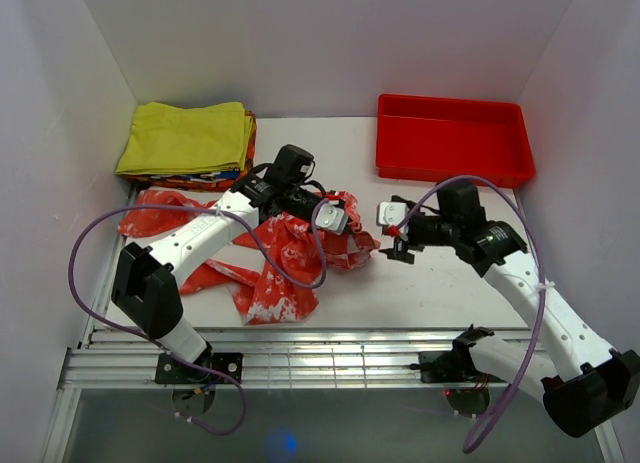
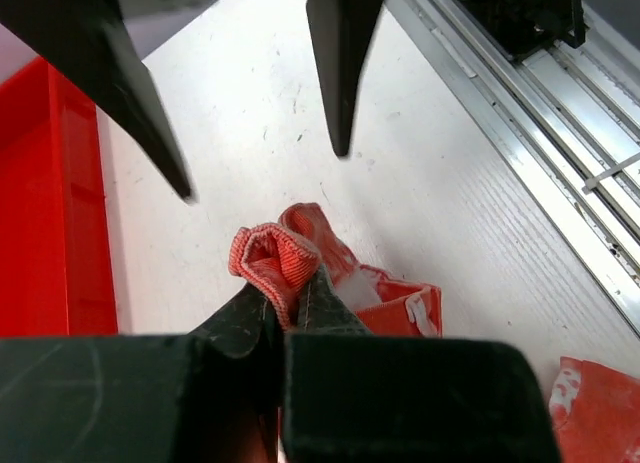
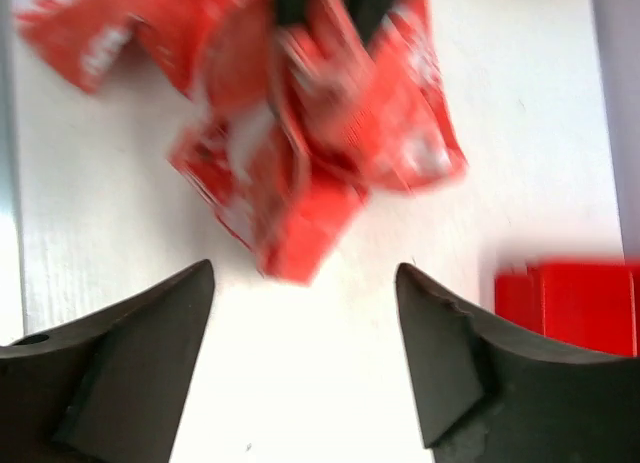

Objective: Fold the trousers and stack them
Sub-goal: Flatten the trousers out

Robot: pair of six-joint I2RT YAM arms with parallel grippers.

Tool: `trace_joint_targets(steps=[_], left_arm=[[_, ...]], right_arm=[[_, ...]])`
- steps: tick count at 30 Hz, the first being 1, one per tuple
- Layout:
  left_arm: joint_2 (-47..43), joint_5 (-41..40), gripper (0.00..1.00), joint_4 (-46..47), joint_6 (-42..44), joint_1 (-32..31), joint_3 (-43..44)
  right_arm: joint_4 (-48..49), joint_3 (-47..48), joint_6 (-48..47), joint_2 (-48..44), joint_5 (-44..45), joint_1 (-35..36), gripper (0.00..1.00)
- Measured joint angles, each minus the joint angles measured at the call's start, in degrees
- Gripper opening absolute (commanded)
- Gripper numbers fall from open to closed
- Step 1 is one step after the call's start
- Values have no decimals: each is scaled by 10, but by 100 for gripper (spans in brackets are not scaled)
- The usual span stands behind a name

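The red-orange trousers (image 1: 280,255) with white blotches lie crumpled on the white table, left of centre. My left gripper (image 1: 348,223) is shut on a bunched fold of the trousers (image 2: 272,259) at their right end, held well above the table. My right gripper (image 1: 397,246) is open and empty just right of that end, fingers pointing at it. In the right wrist view the gripper (image 3: 303,273) faces the blurred cloth (image 3: 320,123) with a gap of bare table between. Its two fingers (image 2: 340,73) show at the top of the left wrist view.
A folded yellow garment (image 1: 190,135) tops a stack at the back left. A rigid red tray (image 1: 455,138) stands at the back right, also in the left wrist view (image 2: 40,203). A metal rail (image 1: 330,363) runs along the near edge. White walls enclose the table.
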Motion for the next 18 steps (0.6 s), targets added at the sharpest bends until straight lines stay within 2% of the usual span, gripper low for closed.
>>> trace_joint_targets(steps=[2, 7, 12, 18], left_arm=[[0, -7, 0, -2, -9, 6, 0], [3, -9, 0, 14, -70, 33, 29], [7, -9, 0, 89, -186, 79, 58], [41, -10, 0, 199, -355, 136, 83]], right_arm=[[9, -14, 26, -23, 10, -55, 88], [47, -59, 88, -45, 8, -119, 89], [116, -127, 201, -20, -15, -144, 90], [261, -211, 383, 43, -20, -144, 89]])
